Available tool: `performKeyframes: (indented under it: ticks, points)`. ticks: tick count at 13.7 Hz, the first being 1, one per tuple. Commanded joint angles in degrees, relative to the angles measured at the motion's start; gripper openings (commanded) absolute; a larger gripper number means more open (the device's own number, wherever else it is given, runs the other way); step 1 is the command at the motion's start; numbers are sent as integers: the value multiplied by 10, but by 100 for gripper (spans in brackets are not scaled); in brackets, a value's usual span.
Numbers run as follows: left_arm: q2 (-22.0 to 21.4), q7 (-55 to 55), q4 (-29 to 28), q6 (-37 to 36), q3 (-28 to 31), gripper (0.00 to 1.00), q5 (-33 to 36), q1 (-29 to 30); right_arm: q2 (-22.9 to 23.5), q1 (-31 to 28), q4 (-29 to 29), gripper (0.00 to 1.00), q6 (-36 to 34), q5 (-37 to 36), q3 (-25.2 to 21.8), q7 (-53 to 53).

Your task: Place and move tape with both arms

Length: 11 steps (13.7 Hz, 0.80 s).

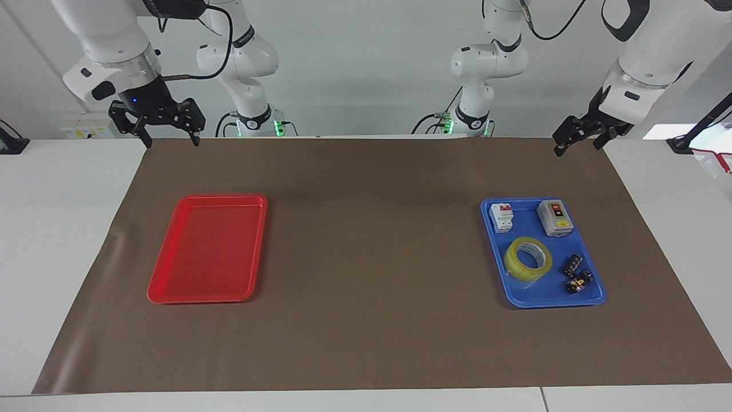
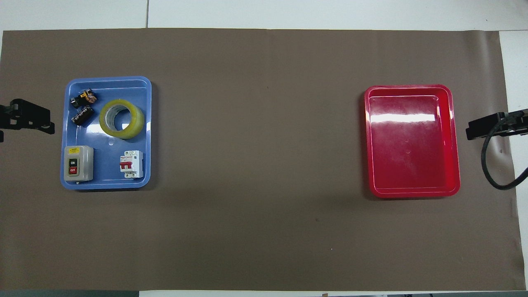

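Note:
The tape (image 1: 517, 269), a yellow translucent roll with a white core, lies flat in a blue tray (image 1: 543, 293) toward the left arm's end of the table. It also shows in the overhead view (image 2: 123, 133), in the blue tray (image 2: 107, 156). My left gripper (image 1: 576, 149) hangs open and empty over the mat's edge by that tray, apart from the tape; in the overhead view (image 2: 45, 120) it is beside the tray. My right gripper (image 1: 171, 142) hangs open and empty over the mat's edge at the right arm's end (image 2: 474, 131).
An empty red tray (image 1: 209, 252) (image 2: 412, 140) lies toward the right arm's end. In the blue tray with the tape are a grey switch box (image 1: 555, 217) (image 2: 78, 163), a white breaker (image 1: 502, 217) (image 2: 131, 164) and two small black parts (image 1: 573, 265) (image 2: 82, 114). A brown mat (image 1: 372, 257) covers the table.

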Motion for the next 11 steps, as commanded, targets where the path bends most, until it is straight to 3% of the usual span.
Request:
performKeyframes:
  ticks: [1,8,11]
  points:
    - [-16,6,-17,12,4,100,-10,0,0,0,0,100,0,-1,2,4]
    - [-16,11,-19,33,3,100,-10,3,0,0,0,100,0,-1,2,5]
    - [-29,10,-61,86,2,100,-10,4,0,0,-1,100,0,-1,2,9]
